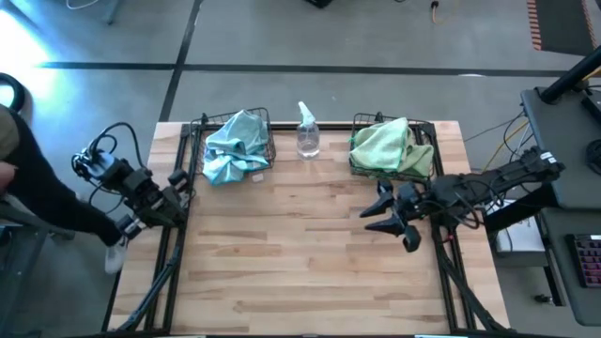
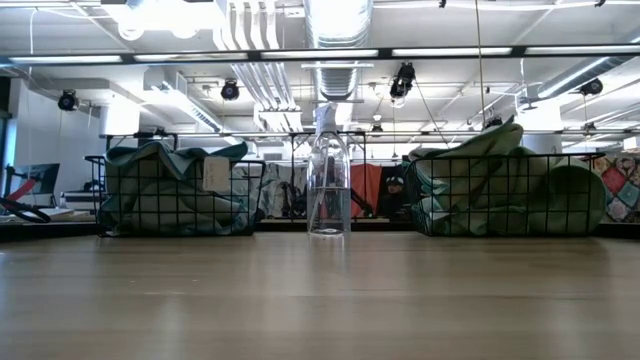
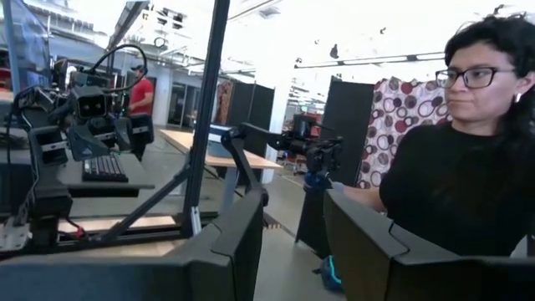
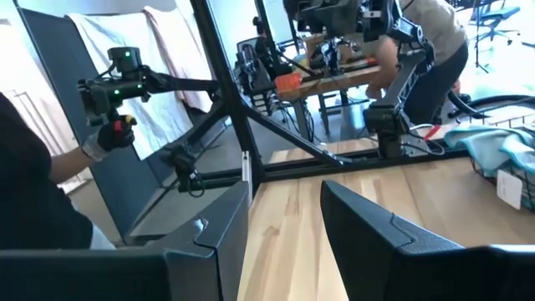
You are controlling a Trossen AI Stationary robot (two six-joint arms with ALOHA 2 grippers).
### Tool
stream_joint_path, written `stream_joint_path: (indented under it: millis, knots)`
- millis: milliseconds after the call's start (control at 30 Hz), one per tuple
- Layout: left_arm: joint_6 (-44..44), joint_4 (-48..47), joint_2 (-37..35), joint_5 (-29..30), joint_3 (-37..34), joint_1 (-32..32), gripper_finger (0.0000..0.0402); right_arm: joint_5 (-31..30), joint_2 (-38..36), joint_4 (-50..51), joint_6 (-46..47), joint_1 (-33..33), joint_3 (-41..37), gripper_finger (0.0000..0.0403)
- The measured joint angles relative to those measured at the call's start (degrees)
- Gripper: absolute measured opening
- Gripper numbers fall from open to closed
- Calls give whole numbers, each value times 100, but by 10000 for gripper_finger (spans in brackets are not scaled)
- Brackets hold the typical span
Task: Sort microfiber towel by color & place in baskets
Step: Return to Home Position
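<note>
My right gripper [image 1: 380, 215] hangs open and empty just below the basket [image 1: 424, 130] of green towels [image 1: 380, 145], and my left gripper [image 1: 179, 190] is open at the frame's left.

No legible text, tag [image 2: 215, 175] on blue towel [image 2: 160, 165] seemingly unreadable

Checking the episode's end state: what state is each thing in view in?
Blue microfiber towels: heaped in left basket.
Green microfiber towels: heaped in right basket.
Spray bottle: upright between baskets.
Left gripper: open, empty, at left edge of table.
Right gripper: open, empty, before right basket.
</note>
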State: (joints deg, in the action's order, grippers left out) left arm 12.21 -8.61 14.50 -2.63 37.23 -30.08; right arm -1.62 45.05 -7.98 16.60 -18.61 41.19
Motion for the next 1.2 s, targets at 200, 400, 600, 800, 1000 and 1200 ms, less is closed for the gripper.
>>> stream_joint_path:
  millis: [200, 400, 600, 800, 1000, 1200]
  knots:
    - [0, -17, -212, 0, -237, -1, 114, -292, -361, -6, 209, 0, -392, 146]
    - [2, 19, -472, 4, -506, 0, 114, -305, -737, -84, 209, 13, -821, 146]
    - [-17, 356, -737, 9, -925, 1, 114, -309, -1211, -673, 221, 15, -1495, 146]
    - [-120, 643, -952, 11, -1337, 1, 114, -307, -1620, -1313, 308, 15, -2158, 146]
    - [-120, 754, -1173, 15, -1625, 1, 114, -300, -1944, -1859, 305, 15, -2669, 146]
    - [-140, 862, -1389, 27, -1849, 1, 114, -296, -2265, -2023, 293, 15, -3013, 146]
